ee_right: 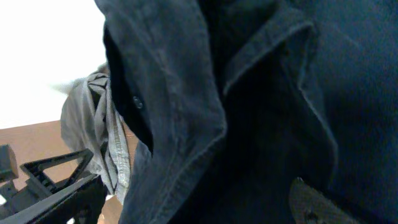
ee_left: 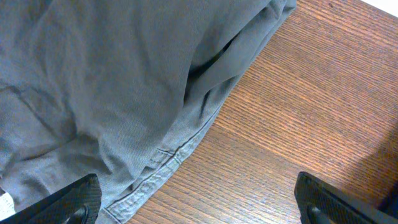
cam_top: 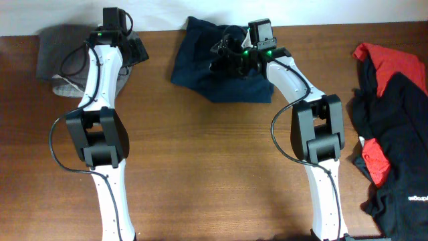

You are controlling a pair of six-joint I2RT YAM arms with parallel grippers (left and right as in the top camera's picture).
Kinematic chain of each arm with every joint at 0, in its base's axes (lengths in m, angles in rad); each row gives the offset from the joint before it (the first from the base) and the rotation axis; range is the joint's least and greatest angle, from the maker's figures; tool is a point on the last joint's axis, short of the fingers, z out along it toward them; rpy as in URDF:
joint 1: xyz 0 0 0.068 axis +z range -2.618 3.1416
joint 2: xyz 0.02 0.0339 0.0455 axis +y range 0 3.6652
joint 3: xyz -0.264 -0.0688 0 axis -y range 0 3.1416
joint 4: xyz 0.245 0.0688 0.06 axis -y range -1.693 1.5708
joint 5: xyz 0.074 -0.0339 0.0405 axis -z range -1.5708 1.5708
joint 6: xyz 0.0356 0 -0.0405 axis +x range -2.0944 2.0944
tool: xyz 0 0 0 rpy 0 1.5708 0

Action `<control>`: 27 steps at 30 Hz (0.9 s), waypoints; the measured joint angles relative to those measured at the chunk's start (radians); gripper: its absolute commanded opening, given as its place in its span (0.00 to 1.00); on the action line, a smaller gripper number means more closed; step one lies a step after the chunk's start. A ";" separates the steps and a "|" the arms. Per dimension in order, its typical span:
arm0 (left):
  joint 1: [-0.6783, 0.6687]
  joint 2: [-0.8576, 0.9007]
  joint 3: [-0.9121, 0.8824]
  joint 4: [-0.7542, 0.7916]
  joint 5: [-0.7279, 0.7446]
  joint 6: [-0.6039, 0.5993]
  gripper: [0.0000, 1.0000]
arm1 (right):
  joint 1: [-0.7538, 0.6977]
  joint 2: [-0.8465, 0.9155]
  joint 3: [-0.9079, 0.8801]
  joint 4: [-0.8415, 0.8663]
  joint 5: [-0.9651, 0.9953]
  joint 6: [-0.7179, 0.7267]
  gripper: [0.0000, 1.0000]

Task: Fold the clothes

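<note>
The dark navy garment (cam_top: 200, 70) lies crumpled at the table's far middle and fills the right wrist view (ee_right: 261, 93). My right gripper (cam_top: 226, 52) sits on its upper right part. Its fingers (ee_right: 186, 205) are spread wide with bunched navy cloth between them. The grey garment (cam_top: 53, 57) lies at the far left, and its hem shows in the left wrist view (ee_left: 112, 93). My left gripper (cam_top: 137, 48) hovers at the grey garment's right edge. It is open and empty (ee_left: 199, 208), one finger over the hem and the other over bare wood.
A pile of red-and-black clothes (cam_top: 394, 114) lies along the right edge of the wooden table (cam_top: 214, 154). A white wall runs behind the table's far edge. Both arm bases stand near the front edge.
</note>
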 measured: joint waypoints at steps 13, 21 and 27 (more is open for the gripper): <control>-0.002 0.000 0.000 0.000 0.000 0.000 0.99 | 0.000 0.006 0.262 -0.336 0.095 -0.095 0.98; -0.003 -0.001 0.000 0.000 0.000 0.000 0.99 | 0.000 0.018 0.313 -0.452 0.176 -0.130 0.99; -0.003 -0.002 0.000 0.000 0.000 0.000 0.99 | 0.008 0.068 0.313 -0.408 0.165 -0.129 0.99</control>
